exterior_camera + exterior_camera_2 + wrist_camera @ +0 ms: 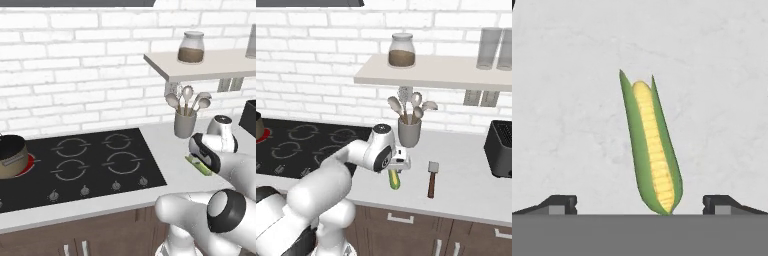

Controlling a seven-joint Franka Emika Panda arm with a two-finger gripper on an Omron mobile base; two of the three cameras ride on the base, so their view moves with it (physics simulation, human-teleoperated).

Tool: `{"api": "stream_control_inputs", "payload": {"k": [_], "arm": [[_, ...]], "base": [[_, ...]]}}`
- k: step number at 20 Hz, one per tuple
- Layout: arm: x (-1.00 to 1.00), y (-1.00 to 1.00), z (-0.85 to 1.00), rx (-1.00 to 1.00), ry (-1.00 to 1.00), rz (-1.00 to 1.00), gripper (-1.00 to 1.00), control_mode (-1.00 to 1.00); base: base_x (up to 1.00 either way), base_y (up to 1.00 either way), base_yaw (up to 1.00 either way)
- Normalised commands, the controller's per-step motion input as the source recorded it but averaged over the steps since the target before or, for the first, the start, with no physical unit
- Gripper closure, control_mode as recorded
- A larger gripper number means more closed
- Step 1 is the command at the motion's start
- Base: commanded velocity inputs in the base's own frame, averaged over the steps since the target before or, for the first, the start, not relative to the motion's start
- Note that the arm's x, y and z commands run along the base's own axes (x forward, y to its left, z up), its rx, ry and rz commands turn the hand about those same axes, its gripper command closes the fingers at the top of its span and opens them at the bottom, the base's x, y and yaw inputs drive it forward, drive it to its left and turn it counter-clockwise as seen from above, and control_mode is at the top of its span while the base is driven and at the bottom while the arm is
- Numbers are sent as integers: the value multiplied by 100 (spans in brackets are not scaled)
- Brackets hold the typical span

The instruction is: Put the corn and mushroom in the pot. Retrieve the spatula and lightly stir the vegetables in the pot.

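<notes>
Surface [466,185]: pale grey, white brick wall behind, black cooktop [90,160] set in its left part. Corn [653,150] flat near front edge, between gripper [640,205] tips, untouched. Gripper fully open, empty. Pot [11,156] on cooktop's left edge.

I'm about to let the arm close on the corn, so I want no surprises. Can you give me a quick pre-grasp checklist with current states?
1. Claw open: ok.
2. Corn lies between the fingertips: ok.
3. Corn lies flat on the counter: ok.
4. Claw low enough to grip: cannot tell.
5. Spatula apart from the corn: ok.
6. Pot on the stove, open top: ok.
</notes>
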Motion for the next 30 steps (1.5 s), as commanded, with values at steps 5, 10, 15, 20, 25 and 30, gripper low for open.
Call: {"api": "stream_control_inputs", "payload": {"k": [5,10,15,20,25,30], "arm": [[47,-10,-31,0,2,9,-100,-100],[39,-5,-28,0,4,8,-100,-100],[34,0,-26,0,4,6,-100,-100],[17,0,-28,0,3,3,-100,-100],[4,0,-34,0,2,3,100,-100],[-1,0,-17,0,0,2,100,-100]], "base": [[0,0,0],[0,0,0],[0,0,0],[0,0,0],[0,0,0],[0,0,0]]}}
